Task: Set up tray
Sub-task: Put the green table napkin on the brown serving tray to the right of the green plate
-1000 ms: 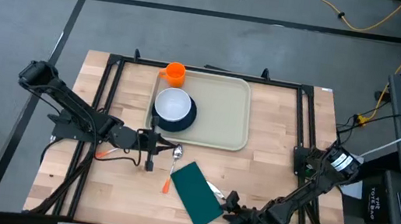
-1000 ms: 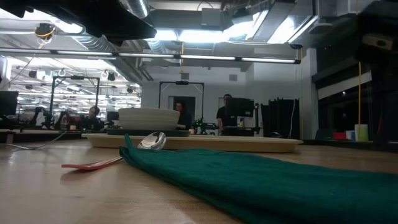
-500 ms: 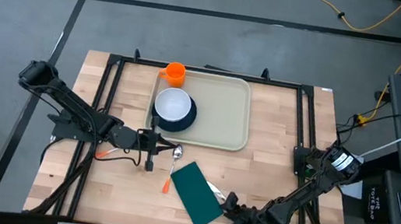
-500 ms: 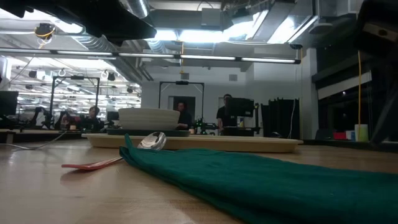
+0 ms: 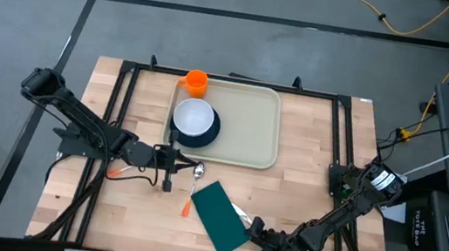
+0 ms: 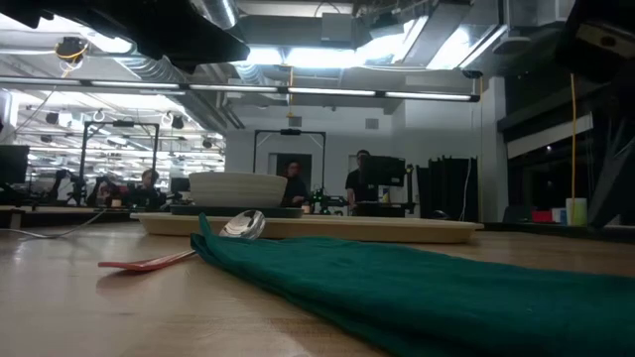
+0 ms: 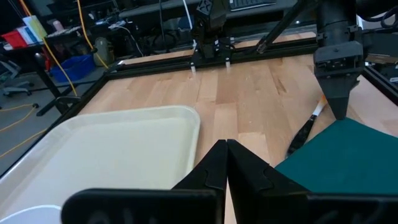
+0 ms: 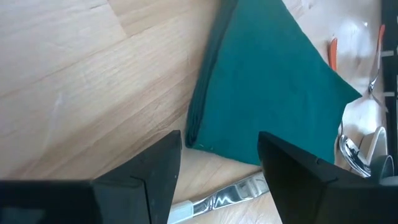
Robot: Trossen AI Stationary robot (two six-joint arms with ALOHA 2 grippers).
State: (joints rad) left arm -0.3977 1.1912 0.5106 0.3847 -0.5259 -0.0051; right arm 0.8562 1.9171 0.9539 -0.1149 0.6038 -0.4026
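Sitting toward the far middle of the worktop (image 5: pixel 316 165), the tray (image 5: pixel 246 129) already carries a dark plate (image 5: pixel 207 134) with a white bowl (image 5: pixel 193 118) at its left end; an orange cup (image 5: pixel 194 82) stands in its far left corner. Left outside, near it, are the green napkin (image 5: pixel 218 218), a spoon (image 5: pixel 198 172) and other cutlery beside the cloth, so the setup looks partly done. The left end effector (image 5: pixel 171 168), fingers pressed together and empty, hovers by the spoon. The right end effector (image 8: pixel 217 149), fingers spread and empty, points at the napkin's near right edge.
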